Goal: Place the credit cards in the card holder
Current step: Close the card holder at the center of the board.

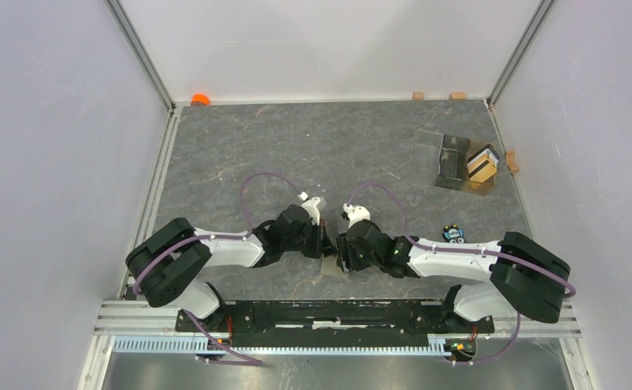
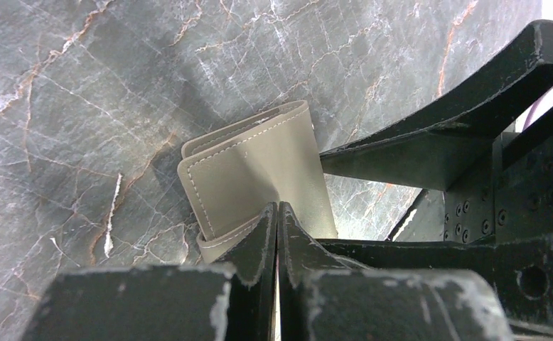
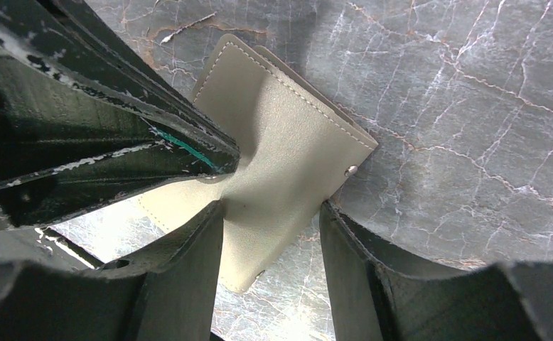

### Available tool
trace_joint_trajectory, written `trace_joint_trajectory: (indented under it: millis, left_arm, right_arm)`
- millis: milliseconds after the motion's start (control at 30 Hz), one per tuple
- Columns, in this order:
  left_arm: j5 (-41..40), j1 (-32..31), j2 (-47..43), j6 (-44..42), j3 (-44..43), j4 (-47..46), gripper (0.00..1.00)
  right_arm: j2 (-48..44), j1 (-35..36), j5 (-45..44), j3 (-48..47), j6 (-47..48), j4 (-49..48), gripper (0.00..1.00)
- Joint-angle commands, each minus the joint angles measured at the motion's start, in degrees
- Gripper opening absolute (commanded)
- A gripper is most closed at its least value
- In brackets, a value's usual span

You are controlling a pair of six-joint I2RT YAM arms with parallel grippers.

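The card holder [image 2: 259, 167] is an olive-khaki wallet, held up off the marble table between the two grippers. My left gripper [image 2: 277, 209] is shut on its near edge. In the right wrist view the card holder [image 3: 288, 149] shows a snap at one corner. My right gripper [image 3: 270, 220] is part shut, with the wallet held between its jaws, and the left gripper's fingers [image 3: 117, 121] pinch the wallet from the left. From above, both grippers [image 1: 322, 242] [image 1: 341, 248] meet over the card holder [image 1: 329, 263]. The tan-orange credit cards [image 1: 483, 169] stand in the box at the far right.
A clear plastic box [image 1: 452, 159] with a dark compartment sits at the back right. A small black and blue object [image 1: 453, 235] lies near the right arm. An orange piece [image 1: 200, 99] and small wooden blocks [image 1: 417, 95] lie along the back wall.
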State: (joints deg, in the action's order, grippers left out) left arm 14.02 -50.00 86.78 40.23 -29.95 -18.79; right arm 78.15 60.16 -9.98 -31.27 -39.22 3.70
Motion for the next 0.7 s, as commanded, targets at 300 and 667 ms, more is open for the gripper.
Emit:
trace_joint_trajectory:
  millis: [300,667]
  left_arm:
    - [-0.25,-0.69,1.96,-4.71,11.45,-6.10,0.02]
    - [-5.78,-3.06,2.59,-7.53,15.28,-11.44,0.02]
  right_arm:
    - [1.71,0.31,-1.22,2.17,-0.05,4.91,0.56]
    - [1.92,0.32,-1.60,2.39,-0.38,5.00,0.56]
